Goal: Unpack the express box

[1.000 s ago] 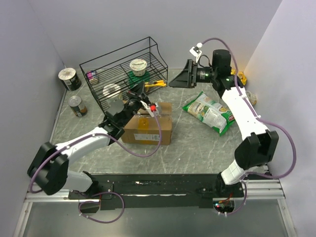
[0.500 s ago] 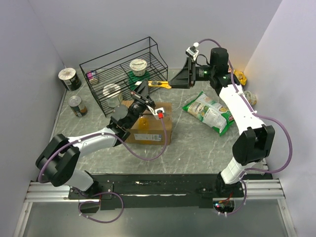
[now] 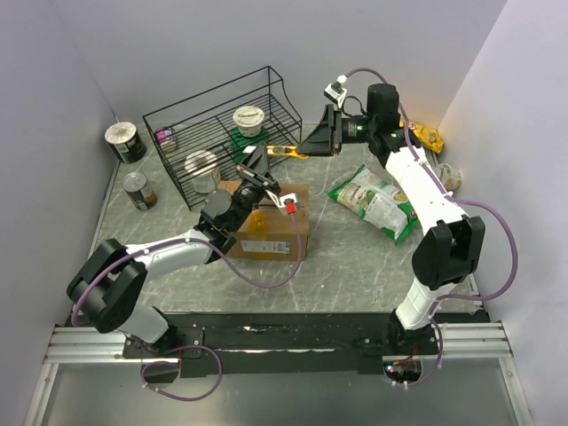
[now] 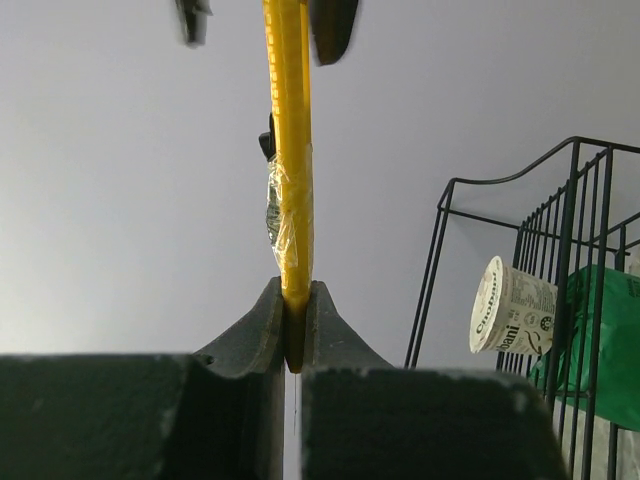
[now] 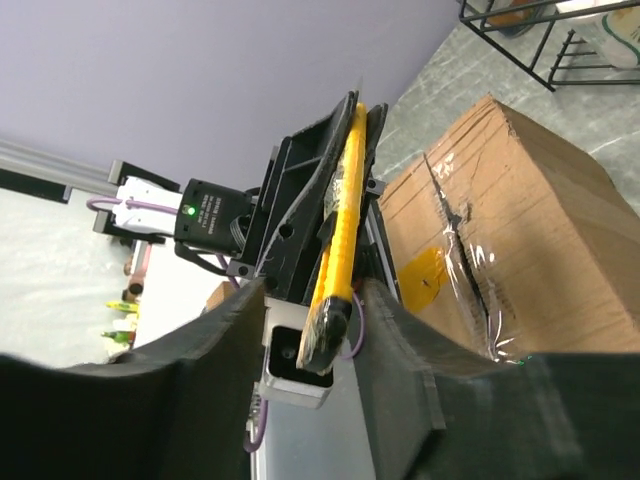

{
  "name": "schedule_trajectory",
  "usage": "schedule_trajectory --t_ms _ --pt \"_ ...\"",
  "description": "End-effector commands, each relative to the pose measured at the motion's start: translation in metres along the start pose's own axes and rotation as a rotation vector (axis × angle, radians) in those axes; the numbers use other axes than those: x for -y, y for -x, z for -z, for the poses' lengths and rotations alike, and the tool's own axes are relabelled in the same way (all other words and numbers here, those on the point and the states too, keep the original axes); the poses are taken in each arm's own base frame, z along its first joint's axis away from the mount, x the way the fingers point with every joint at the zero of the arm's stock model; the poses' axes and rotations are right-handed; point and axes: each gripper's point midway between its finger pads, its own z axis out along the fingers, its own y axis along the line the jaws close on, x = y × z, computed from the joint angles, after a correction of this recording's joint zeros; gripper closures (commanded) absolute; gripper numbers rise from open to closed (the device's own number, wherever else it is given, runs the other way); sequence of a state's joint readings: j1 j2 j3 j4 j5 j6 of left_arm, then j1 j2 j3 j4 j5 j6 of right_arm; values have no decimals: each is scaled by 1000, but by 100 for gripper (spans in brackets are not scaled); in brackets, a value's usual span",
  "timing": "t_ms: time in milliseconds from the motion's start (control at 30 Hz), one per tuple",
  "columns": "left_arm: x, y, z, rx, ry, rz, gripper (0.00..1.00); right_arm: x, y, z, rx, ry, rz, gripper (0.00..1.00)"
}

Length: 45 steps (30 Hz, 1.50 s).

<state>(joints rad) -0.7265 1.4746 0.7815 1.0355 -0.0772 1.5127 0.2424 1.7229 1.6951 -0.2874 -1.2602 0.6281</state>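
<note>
Express box [image 3: 266, 229] is found taped shut at tabletop centre. Yellow knife [image 3: 286, 149] is clamped by left gripper [image 4: 293, 300]. Its far end is straddled, ungripped, by right gripper [image 5: 310, 300], jaws part-open. Yogurt cup [image 3: 250, 120] is held in wire rack [image 3: 269, 89], far-left corner.

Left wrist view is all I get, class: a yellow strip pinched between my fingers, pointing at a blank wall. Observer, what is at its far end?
Observer: The right gripper straddles the far end of the yellow cutter, with a gap showing beside the handle.
Operator: Where is the express box?
Observer: The express box stands on the table, its top seam taped.
Operator: What lies to its right?
Observer: A green-and-white snack bag, lying flat.
</note>
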Motion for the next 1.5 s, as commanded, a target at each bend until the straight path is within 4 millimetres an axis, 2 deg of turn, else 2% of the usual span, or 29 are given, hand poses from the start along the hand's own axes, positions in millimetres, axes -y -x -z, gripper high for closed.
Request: schedule_trajectory --t_ms 0,67,133,233,267,300,367,400,433,500,600,633,667,700,733,767,800,833,867,900,933,967,1000,1067,1100,1233,1300,1433,1467 --pt "-33 2 -5 -5 102 -9 99 -3 10 -3 13 -7 59 62" --pt "-32 2 -5 -8 99 -9 99 -2 9 -3 11 -8 66 75" --pt "-31 0 -5 -12 96 -8 99 -1 9 -3 13 -15 74 81" --pt "-29 0 -6 -15 93 -5 99 0 9 -3 13 -11 85 100" --pt "-28 0 -7 -17 89 -4 99 -2 8 -3 12 -8 99 100" --pt "-26 0 -7 -18 81 1 91 -2 9 -2 15 -7 124 100" --pt "-16 -2 -5 -24 37 25 58 -3 16 4 34 -10 159 100" --pt "-14 -4 -3 -30 38 61 35 -5 23 8 55 -22 203 100" --pt "-5 -7 0 -46 7 100 27 -2 34 19 90 -53 228 100" --pt "-8 -10 8 -58 -16 218 17 -4 46 28 98 -110 350 100" --pt "-17 11 18 -1 -106 487 4 2 52 41 69 -221 571 100" --pt "-35 21 14 37 -122 568 2 5 52 44 56 -243 619 100" --pt "-27 30 23 23 -224 708 1 12 53 49 33 -287 736 100" --pt "-28 35 26 23 -281 767 1 15 44 53 0 -306 753 100" --pt "-56 44 22 51 -281 822 1 18 41 57 -22 -328 799 100" --pt "-63 59 26 110 -353 893 1 28 38 62 -58 -365 897 100" --pt "-51 62 37 75 -464 931 1 24 32 67 -80 -388 937 100" --pt "-77 67 34 108 -447 974 1 26 30 70 -95 -407 978 100" --pt "-82 75 39 152 -515 1058 1 32 27 74 -122 -423 1035 100" --pt "-70 76 48 111 -611 1085 1 25 26 79 -129 -449 1082 100" --pt "-83 77 40 98 -614 1108 1 24 22 81 -145 -456 1105 100" --pt "-83 73 38 68 -630 1132 1 25 17 81 -180 -453 1171 100" --pt "-77 74 44 62 -688 1140 1 16 12 78 -200 -457 1226 100" --pt "-81 69 39 86 -700 1106 1 15 5 73 -238 -452 1297 100" --pt "-80 74 41 126 -732 1094 2 7 1 71 -242 -446 1330 100" --pt "-50 74 48 136 -907 992 8 -10 -15 51 -294 -400 1429 100" --pt "-44 72 48 159 -926 932 10 -20 -20 47 -285 -378 1462 100" --pt "-26 68 44 144 -917 928 13 -36 -30 40 -292 -340 1489 100" --pt "-23 67 42 143 -916 923 17 -41 -33 36 -293 -325 1490 100"
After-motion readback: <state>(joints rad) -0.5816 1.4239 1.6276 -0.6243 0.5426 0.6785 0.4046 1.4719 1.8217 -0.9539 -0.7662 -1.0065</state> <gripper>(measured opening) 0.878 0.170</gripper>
